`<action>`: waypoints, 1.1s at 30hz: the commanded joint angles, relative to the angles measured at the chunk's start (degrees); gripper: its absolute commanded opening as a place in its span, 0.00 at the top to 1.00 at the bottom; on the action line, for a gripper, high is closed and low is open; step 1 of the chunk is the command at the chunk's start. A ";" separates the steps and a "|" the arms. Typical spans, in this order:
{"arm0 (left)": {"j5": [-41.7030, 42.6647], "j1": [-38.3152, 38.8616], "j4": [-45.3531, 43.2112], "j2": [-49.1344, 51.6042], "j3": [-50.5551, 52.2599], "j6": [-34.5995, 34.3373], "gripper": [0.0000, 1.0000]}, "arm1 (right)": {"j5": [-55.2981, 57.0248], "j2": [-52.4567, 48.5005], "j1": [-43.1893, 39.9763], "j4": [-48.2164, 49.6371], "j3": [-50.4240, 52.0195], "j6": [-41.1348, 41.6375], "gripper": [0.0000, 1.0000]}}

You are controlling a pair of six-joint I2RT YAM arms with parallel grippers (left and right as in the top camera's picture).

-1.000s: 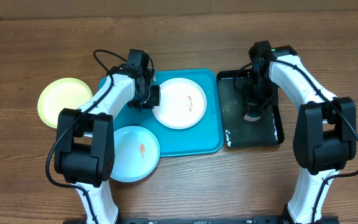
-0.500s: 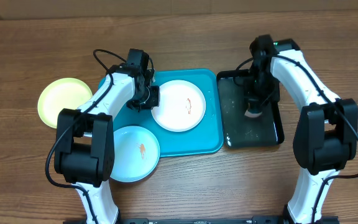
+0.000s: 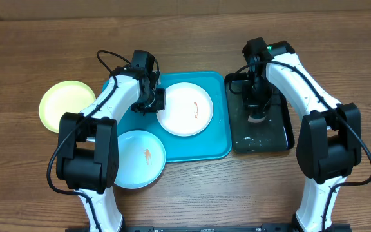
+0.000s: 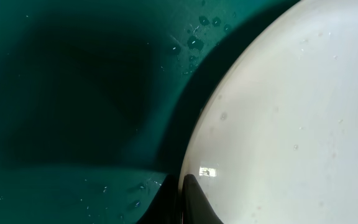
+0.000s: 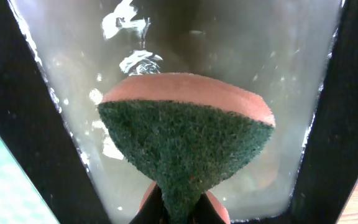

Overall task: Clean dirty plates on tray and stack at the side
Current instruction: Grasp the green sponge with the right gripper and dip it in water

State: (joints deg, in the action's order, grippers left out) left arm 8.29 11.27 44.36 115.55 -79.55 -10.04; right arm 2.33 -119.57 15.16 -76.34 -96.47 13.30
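Two arms in white shells with chunky black joints. Left arm (image 3: 111, 96), nine o'clock, trails a looping black cable (image 3: 105, 59); right arm (image 3: 301, 80), three o'clock, shows a green light (image 3: 274, 46).

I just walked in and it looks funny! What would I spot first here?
A big turquoise tray sits mid-table with a white plate on it, its rim pinched by the left gripper. To its right, the right gripper holds a green scrub sponge over a wet black tray.
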 commanded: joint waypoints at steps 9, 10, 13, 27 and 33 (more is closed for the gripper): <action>-0.79 0.63 0.85 1.33 -1.20 -0.11 0.96 | 1.22 1.92 -0.76 -2.95 -0.70 1.70 0.96; -0.79 0.74 0.83 1.33 -1.20 -0.33 0.96 | 1.20 1.92 -0.76 -3.04 -0.70 1.70 0.96; -0.81 0.83 0.90 1.36 -1.18 -0.48 0.96 | 1.22 1.92 -0.76 -3.26 -0.70 1.68 0.96; -1.25 1.62 -0.70 1.36 0.17 -1.33 0.93 | 1.20 1.92 -0.76 -6.80 -5.70 1.49 0.96; -1.22 1.62 -0.92 1.36 0.17 -1.36 0.86 | 1.20 1.92 -0.74 -6.73 -5.70 1.49 0.96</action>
State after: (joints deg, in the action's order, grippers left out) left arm 7.84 12.69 43.68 115.55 -79.55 -10.96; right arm 3.01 -119.50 14.66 -83.18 -100.66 14.59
